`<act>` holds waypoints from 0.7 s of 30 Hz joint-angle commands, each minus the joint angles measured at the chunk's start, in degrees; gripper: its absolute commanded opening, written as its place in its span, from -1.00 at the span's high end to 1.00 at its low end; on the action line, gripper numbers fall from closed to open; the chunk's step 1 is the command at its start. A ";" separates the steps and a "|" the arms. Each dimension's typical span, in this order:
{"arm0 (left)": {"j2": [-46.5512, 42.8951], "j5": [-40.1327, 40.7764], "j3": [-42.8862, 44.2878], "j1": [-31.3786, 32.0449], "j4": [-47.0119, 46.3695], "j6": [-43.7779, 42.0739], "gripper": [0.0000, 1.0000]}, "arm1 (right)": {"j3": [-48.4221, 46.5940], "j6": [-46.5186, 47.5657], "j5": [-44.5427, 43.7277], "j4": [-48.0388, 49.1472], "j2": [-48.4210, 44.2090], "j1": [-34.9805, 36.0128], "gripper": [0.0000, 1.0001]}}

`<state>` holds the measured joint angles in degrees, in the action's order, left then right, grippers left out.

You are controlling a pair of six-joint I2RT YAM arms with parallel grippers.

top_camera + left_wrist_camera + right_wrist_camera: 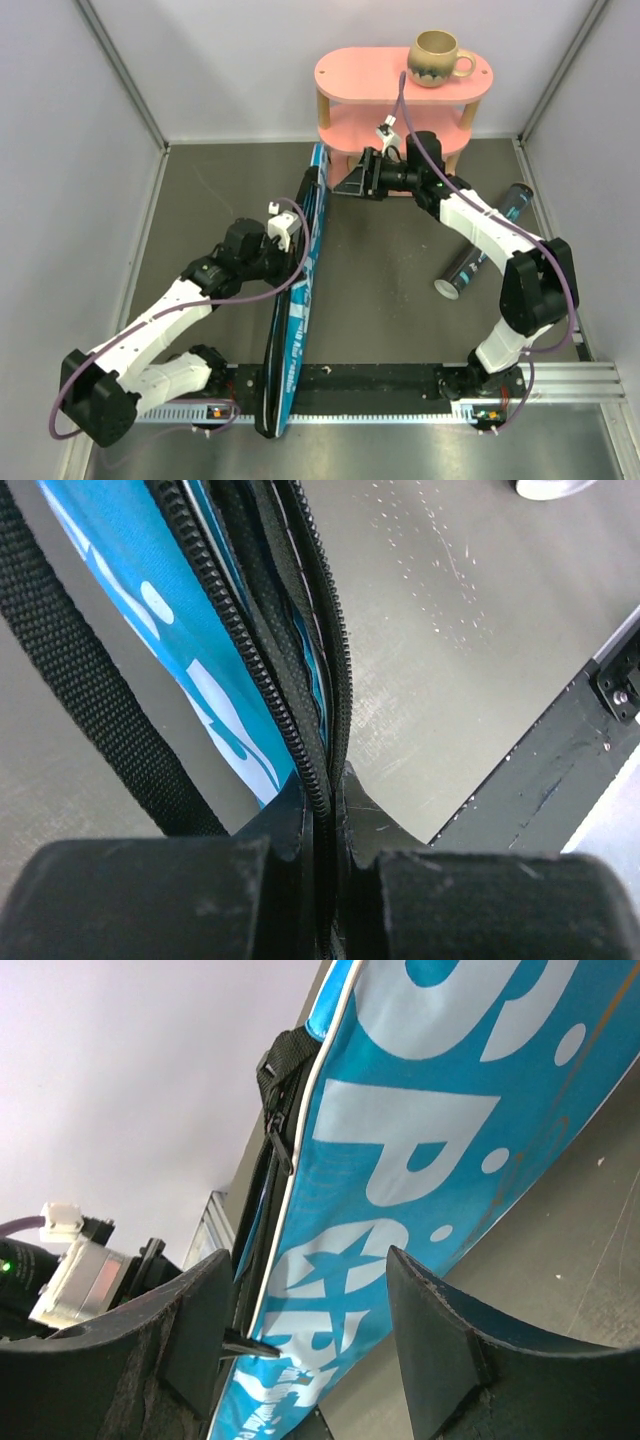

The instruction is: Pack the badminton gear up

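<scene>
From above, we see the blue cover (298, 300) standing on edge on the table (400, 310). At the left wrist, our left pincer (326, 792) is clenched on its zip edge. At the right wrist, our right pincer (305, 1265) is released beside the cover.

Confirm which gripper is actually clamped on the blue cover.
The left gripper: shut on the zipper edge of the blue cover. The right gripper stands open at its far end, gripping nothing.

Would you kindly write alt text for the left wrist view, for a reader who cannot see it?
The left fingers pinch the zippered black edge of the blue cover, with its black strap at left over the grey table.
</scene>
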<state>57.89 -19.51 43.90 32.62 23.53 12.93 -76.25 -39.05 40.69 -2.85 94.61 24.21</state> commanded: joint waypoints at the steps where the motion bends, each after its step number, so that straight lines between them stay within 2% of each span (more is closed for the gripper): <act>1: -1.72 -4.92 2.86 2.71 -6.57 -4.31 1.00 | 1.63 0.11 0.62 3.73 -2.84 -0.48 -0.24; 5: -2.60 -7.38 3.47 3.24 -2.63 -9.75 1.00 | 4.08 0.46 0.63 3.64 -5.92 -1.27 -0.24; 11: -6.38 -7.56 0.23 3.68 -3.57 -8.97 1.00 | 9.36 -2.87 0.09 4.34 -12.51 -2.15 -0.28; 16: 0.37 -8.18 3.46 3.85 -7.09 -10.64 1.00 | 11.91 -3.93 0.45 4.35 -13.84 -2.32 -0.28; 21: 8.37 -5.99 9.70 4.64 -7.62 -12.40 1.00 | 12.96 -3.50 0.01 3.39 -14.36 -4.69 -0.18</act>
<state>62.63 -26.15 46.57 36.67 24.53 4.05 -64.14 -42.68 40.69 -0.34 82.02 21.93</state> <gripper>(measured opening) 0.067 0.602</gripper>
